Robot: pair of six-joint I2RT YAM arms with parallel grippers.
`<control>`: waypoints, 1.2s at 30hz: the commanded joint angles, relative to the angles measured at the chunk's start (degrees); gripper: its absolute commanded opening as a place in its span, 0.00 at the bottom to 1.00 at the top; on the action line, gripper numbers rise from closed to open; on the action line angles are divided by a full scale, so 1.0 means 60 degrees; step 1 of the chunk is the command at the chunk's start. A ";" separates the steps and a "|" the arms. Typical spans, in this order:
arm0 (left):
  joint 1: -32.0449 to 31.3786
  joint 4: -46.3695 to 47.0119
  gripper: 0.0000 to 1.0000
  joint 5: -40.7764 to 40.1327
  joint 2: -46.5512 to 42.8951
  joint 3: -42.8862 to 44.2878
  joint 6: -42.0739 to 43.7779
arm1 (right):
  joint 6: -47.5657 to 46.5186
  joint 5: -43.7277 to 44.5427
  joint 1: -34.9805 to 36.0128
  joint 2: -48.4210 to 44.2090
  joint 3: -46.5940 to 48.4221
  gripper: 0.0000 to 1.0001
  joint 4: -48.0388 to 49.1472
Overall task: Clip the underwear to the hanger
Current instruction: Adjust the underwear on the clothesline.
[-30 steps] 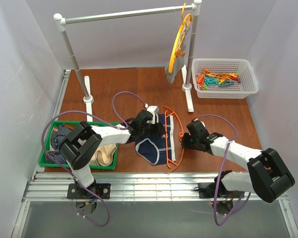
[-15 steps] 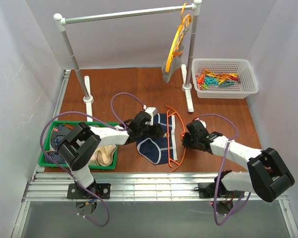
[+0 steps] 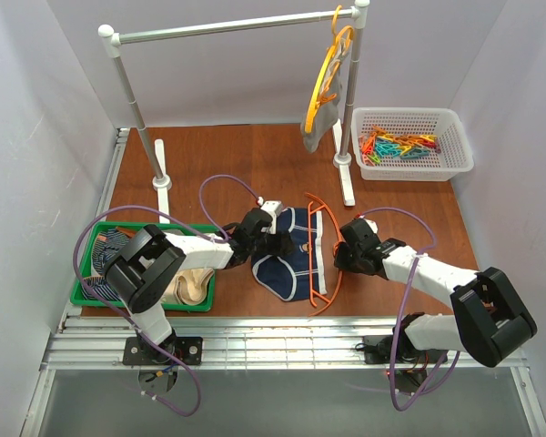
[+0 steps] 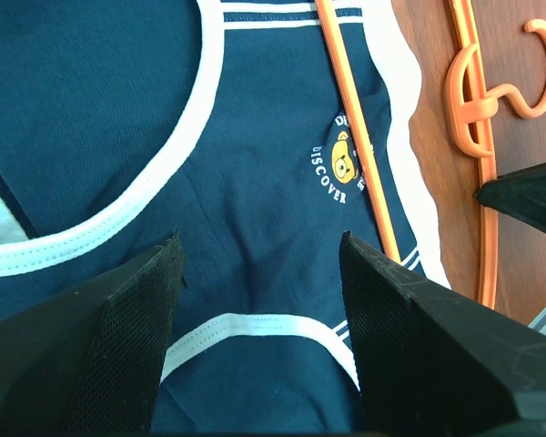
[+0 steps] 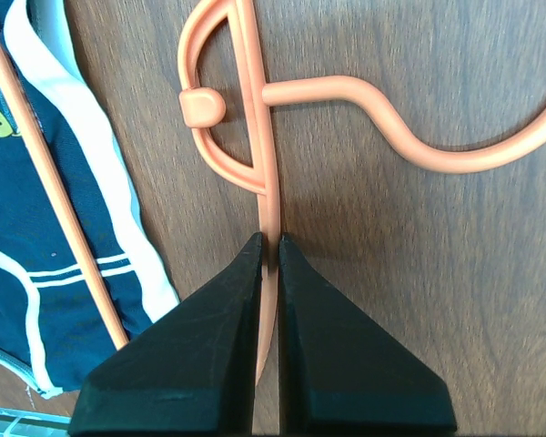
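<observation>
1. Noted L gripper (image 4: 259, 250) w/ jaws spread apart, nothing betw. them, close above navy underwear (image 4: 118, 118).
2. Saw underwear flat on brown table (image 5: 419, 273), mid-workspace, betw. both arms.
3. Found red-orange hanger (image 5: 346, 91) lying on table, one thin bar across underwear near its white band, hook on bare wood.
4. Logged R gripper (image 5: 271, 238) pinched closed on hanger frame just below hook.

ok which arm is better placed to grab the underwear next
Left. The left pincer hangs open directly over the underwear, while the right pincer is shut on the hanger.
</observation>
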 commanded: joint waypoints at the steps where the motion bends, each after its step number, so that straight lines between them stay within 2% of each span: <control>1: 0.0131 -0.0269 0.62 -0.0220 -0.0226 -0.0276 0.0179 | -0.0026 0.0588 -0.0034 0.0315 -0.0076 0.04 -0.0949; 19: 0.0395 -0.0342 0.62 -0.0338 -0.0329 -0.0320 0.0253 | -0.0260 0.0852 -0.0049 0.0491 0.0231 0.04 -0.1169; 27: 0.0409 -0.0093 0.63 0.0043 -0.0198 -0.0146 0.0370 | -0.0552 0.0561 -0.0020 0.0652 0.0422 0.06 -0.0980; 31: 0.0409 -0.0049 0.66 0.0263 -0.0095 0.0221 0.0531 | -0.1138 -0.0201 -0.0034 0.0463 0.0539 0.16 -0.0452; 34: 0.0409 -0.0049 0.68 0.0322 -0.0226 0.0484 0.0648 | -0.1607 -0.0671 -0.0005 0.0185 0.0700 0.33 -0.0422; 35: 0.0409 -0.0107 0.68 0.0307 -0.0270 0.0572 0.0692 | -0.1695 -0.0686 -0.0005 0.0053 0.0729 0.42 -0.0451; 36: 0.0409 -0.0166 0.69 0.0278 -0.0329 0.0660 0.0736 | -0.1754 -0.0657 -0.0005 -0.0093 0.0802 0.46 -0.0538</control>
